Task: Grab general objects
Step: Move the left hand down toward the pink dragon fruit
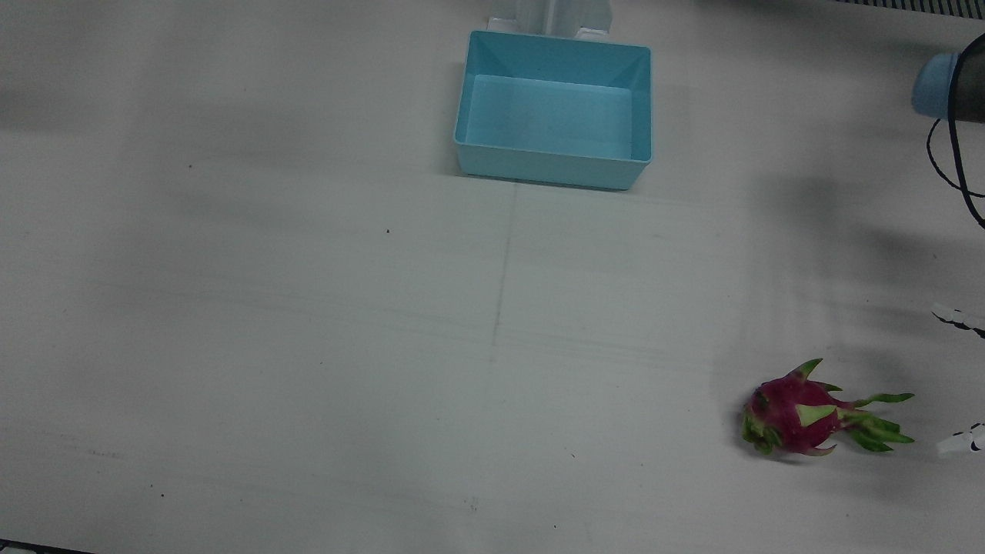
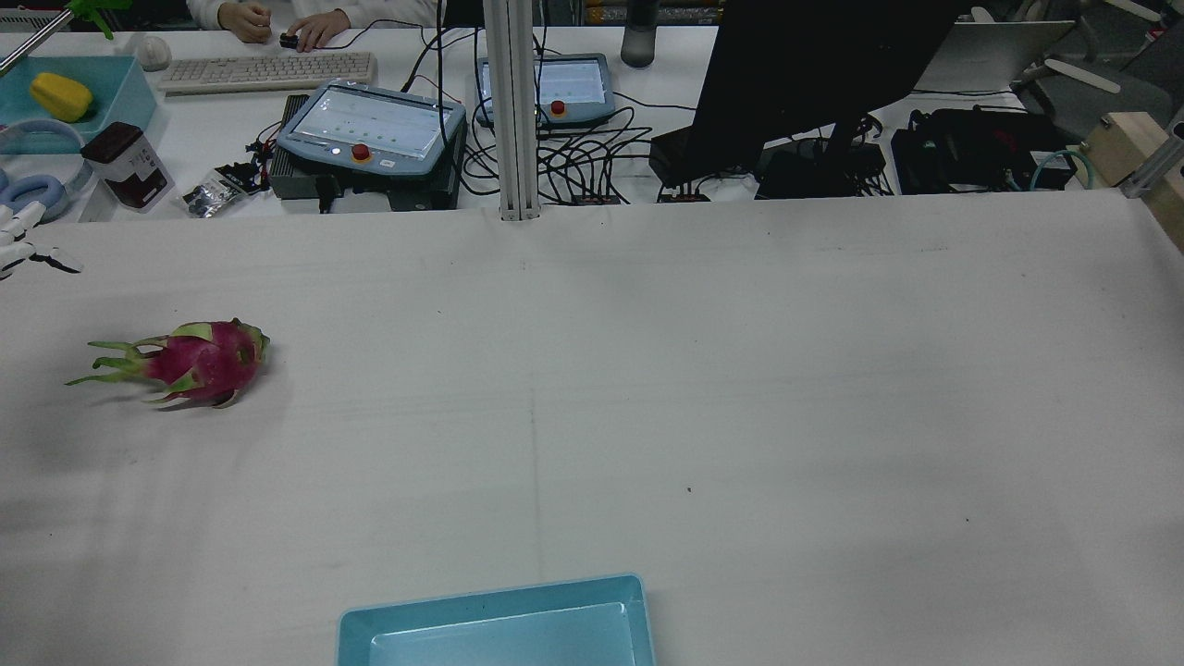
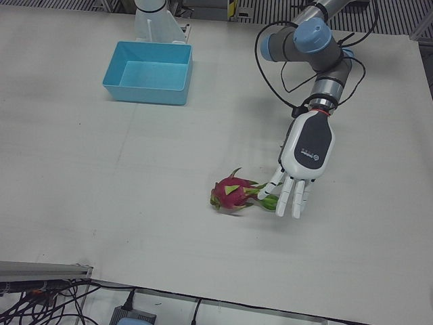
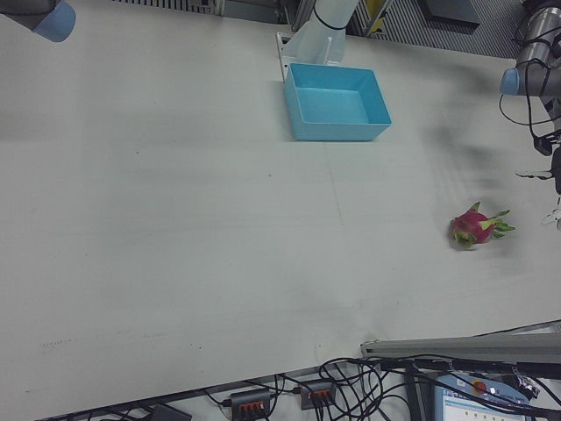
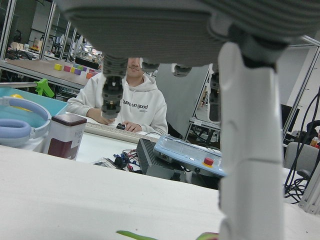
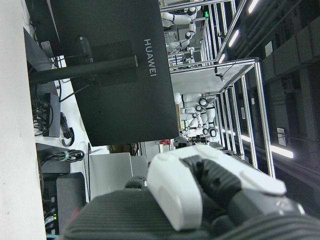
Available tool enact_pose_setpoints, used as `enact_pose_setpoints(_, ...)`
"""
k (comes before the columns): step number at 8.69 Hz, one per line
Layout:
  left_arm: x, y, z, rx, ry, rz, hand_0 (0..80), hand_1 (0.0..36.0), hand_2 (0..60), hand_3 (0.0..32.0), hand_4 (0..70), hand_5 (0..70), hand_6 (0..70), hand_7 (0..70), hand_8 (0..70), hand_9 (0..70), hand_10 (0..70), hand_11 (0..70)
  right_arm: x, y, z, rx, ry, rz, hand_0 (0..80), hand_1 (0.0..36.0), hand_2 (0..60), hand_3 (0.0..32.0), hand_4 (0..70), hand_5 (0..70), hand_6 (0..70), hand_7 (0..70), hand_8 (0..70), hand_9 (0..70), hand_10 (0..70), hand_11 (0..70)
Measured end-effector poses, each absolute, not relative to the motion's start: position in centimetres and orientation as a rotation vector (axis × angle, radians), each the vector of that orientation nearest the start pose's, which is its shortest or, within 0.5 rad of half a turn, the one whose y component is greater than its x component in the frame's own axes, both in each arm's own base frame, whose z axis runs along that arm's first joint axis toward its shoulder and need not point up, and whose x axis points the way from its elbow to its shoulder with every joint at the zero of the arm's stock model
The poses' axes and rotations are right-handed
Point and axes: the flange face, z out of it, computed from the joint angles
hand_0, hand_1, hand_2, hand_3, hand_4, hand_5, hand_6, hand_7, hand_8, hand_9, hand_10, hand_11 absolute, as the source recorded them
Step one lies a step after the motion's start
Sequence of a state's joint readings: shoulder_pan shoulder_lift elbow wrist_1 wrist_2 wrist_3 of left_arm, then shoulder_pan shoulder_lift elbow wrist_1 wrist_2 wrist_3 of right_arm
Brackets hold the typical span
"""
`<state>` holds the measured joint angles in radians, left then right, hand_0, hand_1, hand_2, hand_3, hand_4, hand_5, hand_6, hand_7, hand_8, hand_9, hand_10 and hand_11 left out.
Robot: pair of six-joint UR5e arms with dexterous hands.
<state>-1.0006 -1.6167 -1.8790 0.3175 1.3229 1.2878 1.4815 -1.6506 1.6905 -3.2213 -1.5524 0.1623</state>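
A pink dragon fruit [image 3: 230, 195] with green scales lies on its side on the white table, also seen in the front view [image 1: 796, 419] and rear view [image 2: 199, 361]. My left hand [image 3: 302, 162] hangs just beside the fruit's leafy end, fingers straight, apart and pointing nearly level toward the far table edge, holding nothing. Its fingertips [image 1: 958, 315] show at the front view's right edge, and one finger [image 5: 247, 150] fills the left hand view. My right hand [image 6: 200, 190] shows only in part in its own view, away from the fruit; I cannot tell how its fingers stand.
An empty light-blue bin [image 1: 539, 165] stands at the robot's side of the table, mid-width, also in the left-front view [image 3: 145, 91]. Beyond the far table edge are control pendants [image 2: 370, 134], a keyboard [image 2: 268, 69], a black monitor [image 2: 814, 65] and cables.
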Motion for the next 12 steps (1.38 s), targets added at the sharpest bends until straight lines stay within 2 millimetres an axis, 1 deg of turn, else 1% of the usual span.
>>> enact_pose_setpoints(1,14.2,-49.8,53.9,0.780,1.552,-1.174,55.5,20.6,0.0,28.6,0.0,0.0,0.0,0.0,0.0,0.0,0.0,0.0,9.4,-46.4,67.4,0.247,2.118,-2.217,0.0,0.0,0.0,0.0,0.0,0.0,0.0,0.0,0.0,0.0,0.0,0.0)
enact_pose_setpoints(2,14.8,-50.1,53.3,0.771,1.558,-1.177,56.2,21.5,0.0,28.0,0.0,0.0,0.0,0.0,0.0,0.0,0.0,0.0,9.4,-46.4,67.4,0.247,2.118,-2.217,0.0,0.0,0.0,0.0,0.0,0.0,0.0,0.0,0.0,0.0,0.0,0.0)
enact_pose_setpoints(3,15.1,-50.1,53.1,0.774,1.552,-1.188,56.9,22.0,0.0,28.2,0.0,0.0,0.0,0.0,0.0,0.0,0.0,0.0,9.4,-46.4,67.4,0.247,2.118,-2.217,0.0,0.0,0.0,0.0,0.0,0.0,0.0,0.0,0.0,0.0,0.0,0.0)
enact_pose_setpoints(4,16.2,-49.8,53.1,0.781,1.541,-1.202,57.7,22.9,0.0,29.4,0.0,0.0,0.0,0.0,0.0,0.0,0.0,0.0,9.4,-46.4,67.4,0.247,2.118,-2.217,0.0,0.0,0.0,0.0,0.0,0.0,0.0,0.0,0.0,0.0,0.0,0.0)
enact_pose_setpoints(5,17.5,-49.3,53.0,0.788,1.533,-1.213,56.0,21.5,0.0,28.8,0.0,0.0,0.0,0.0,0.0,0.0,0.0,0.0,9.4,-46.4,67.4,0.247,2.118,-2.217,0.0,0.0,0.0,0.0,0.0,0.0,0.0,0.0,0.0,0.0,0.0,0.0)
enact_pose_setpoints(6,18.4,-49.1,52.5,0.796,1.539,-1.218,54.9,20.9,0.0,27.4,0.0,0.0,0.0,0.0,0.0,0.0,0.0,0.0,9.4,-46.4,67.4,0.247,2.118,-2.217,0.0,0.0,0.0,0.0,0.0,0.0,0.0,0.0,0.0,0.0,0.0,0.0)
enact_pose_setpoints(7,18.9,-49.0,52.0,0.805,1.537,-1.222,53.6,19.6,0.0,26.4,0.0,0.0,0.0,0.0,0.0,0.0,0.0,0.0,9.4,-46.4,67.4,0.247,2.119,-2.216,0.0,0.0,0.0,0.0,0.0,0.0,0.0,0.0,0.0,0.0,0.0,0.0)
enact_pose_setpoints(8,19.6,-48.9,51.2,0.806,1.509,-1.222,54.6,20.4,0.0,25.4,0.0,0.0,0.0,0.0,0.0,0.0,0.0,0.0,9.4,-46.4,67.4,0.247,2.119,-2.216,0.0,0.0,0.0,0.0,0.0,0.0,0.0,0.0,0.0,0.0,0.0,0.0)
enact_pose_setpoints(9,20.9,-48.9,49.8,0.797,1.473,-1.217,55.7,21.4,0.0,25.4,0.0,0.0,0.0,0.0,0.0,0.0,0.0,0.0,9.4,-46.4,67.4,0.247,2.118,-2.216,0.0,0.0,0.0,0.0,0.0,0.0,0.0,0.0,0.0,0.0,0.0,0.0)
enact_pose_setpoints(10,22.4,-49.0,48.3,0.785,1.450,-1.209,55.7,21.2,0.0,28.0,0.0,0.0,0.0,0.0,0.0,0.0,0.0,0.0,9.4,-46.4,67.4,0.247,2.118,-2.216,0.0,0.0,0.0,0.0,0.0,0.0,0.0,0.0,0.0,0.0,0.0,0.0)
enact_pose_setpoints(11,23.4,-49.1,47.3,0.779,1.434,-1.205,55.0,20.5,0.0,29.0,0.0,0.0,0.0,0.0,0.0,0.0,0.0,0.0,9.4,-46.4,67.4,0.247,2.118,-2.217,0.0,0.0,0.0,0.0,0.0,0.0,0.0,0.0,0.0,0.0,0.0,0.0)
enact_pose_setpoints(12,23.8,-49.2,47.0,0.785,1.420,-1.210,54.1,19.8,0.0,28.2,0.0,0.0,0.0,0.0,0.0,0.0,0.0,0.0,9.4,-46.4,67.4,0.247,2.118,-2.217,0.0,0.0,0.0,0.0,0.0,0.0,0.0,0.0,0.0,0.0,0.0,0.0)
